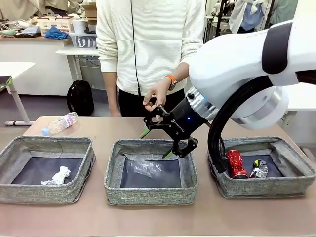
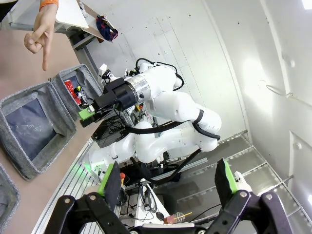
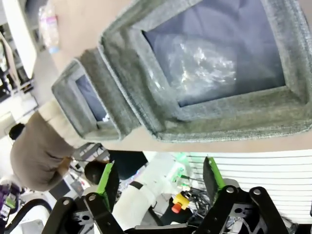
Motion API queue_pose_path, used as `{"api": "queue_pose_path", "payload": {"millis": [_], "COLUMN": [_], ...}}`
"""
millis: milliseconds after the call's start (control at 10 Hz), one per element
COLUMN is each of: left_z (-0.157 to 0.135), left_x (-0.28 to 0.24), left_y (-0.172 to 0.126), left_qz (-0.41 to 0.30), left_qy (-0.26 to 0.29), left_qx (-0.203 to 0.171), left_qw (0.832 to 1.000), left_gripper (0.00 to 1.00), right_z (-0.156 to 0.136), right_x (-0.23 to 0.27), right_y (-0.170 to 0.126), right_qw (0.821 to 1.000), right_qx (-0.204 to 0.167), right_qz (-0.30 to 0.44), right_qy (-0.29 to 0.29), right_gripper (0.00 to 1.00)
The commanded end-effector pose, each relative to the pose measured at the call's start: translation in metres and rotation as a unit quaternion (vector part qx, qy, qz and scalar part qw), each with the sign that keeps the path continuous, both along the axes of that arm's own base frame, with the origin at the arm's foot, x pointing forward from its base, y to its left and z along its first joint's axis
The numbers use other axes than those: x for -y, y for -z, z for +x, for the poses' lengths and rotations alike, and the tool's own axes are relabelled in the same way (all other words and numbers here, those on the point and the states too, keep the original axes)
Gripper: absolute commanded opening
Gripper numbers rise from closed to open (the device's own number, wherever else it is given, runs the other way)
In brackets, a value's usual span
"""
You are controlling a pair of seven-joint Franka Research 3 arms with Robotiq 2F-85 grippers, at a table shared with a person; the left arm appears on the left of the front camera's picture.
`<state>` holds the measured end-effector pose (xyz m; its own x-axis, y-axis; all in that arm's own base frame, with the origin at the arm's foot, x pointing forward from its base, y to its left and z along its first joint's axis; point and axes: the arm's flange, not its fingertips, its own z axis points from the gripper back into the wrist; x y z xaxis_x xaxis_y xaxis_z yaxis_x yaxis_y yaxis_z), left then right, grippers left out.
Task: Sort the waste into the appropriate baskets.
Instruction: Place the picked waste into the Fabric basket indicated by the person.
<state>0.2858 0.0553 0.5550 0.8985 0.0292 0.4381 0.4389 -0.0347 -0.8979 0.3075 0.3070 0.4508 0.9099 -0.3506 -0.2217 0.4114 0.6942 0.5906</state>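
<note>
A brown table [image 1: 98, 129] is carrying three grey baskets along its near edge, with cluttered benches behind the person. Crumpled clear plastic film is lying in the middle basket [image 1: 151, 193] (floor dark blue-grey). The right gripper [image 1: 159, 142] is hanging over it, fingers apart and empty. The left gripper [image 2: 168, 185] is gaping too.

The right arm [image 1: 247, 64] consists of glossy white rounded housings with a black band near the upper joint. A thick black cable [image 1: 222, 123] loops below the housing. A silver ring joins the wrist to the black right end effector [image 1: 160, 140], which carries a small blue indicator light, white lettering and green finger pads. The left end effector [image 2: 168, 187] has matching black linkages and green pads. The person wears a white ribbed sweater [image 1: 148, 39] and an orange wristband [image 1: 171, 79].
</note>
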Motion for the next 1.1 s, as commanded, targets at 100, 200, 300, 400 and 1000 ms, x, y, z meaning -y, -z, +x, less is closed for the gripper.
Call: {"api": "queue_pose_path", "payload": {"millis": [100,200,300,400,1000], "left_z": [-0.001,-0.001,-0.001,-0.001,-0.001], "left_x": [0.001,0.001,0.001,0.001,0.001], "left_y": [-0.002,-0.002,-0.002,-0.002,-0.002], "left_qz": [-0.006,-0.006,-0.006,-0.006,-0.006], "left_qy": [0.004,0.004,0.004,0.004,0.004], "left_qx": [0.011,0.011,0.011,0.011,0.011], "left_qw": [1.000,1.000,1.000,1.000,1.000], "left_gripper": [1.00,1.00,1.00,1.00,1.00], "right_z": [-0.005,-0.007,-0.011,-0.013,-0.053], "right_x": [0.005,0.008,0.013,0.018,0.204], "right_y": [-0.003,-0.007,-0.012,-0.020,-0.104], "right_qw": [1.000,0.999,0.999,0.999,0.950], "right_qx": [0.011,0.018,0.026,0.018,0.087], "right_qz": [0.015,0.020,0.036,0.028,0.289], "right_qy": [0.025,0.022,0.026,0.022,-0.078], "right_gripper": [1.00,1.00,1.00,1.00,1.00]}}
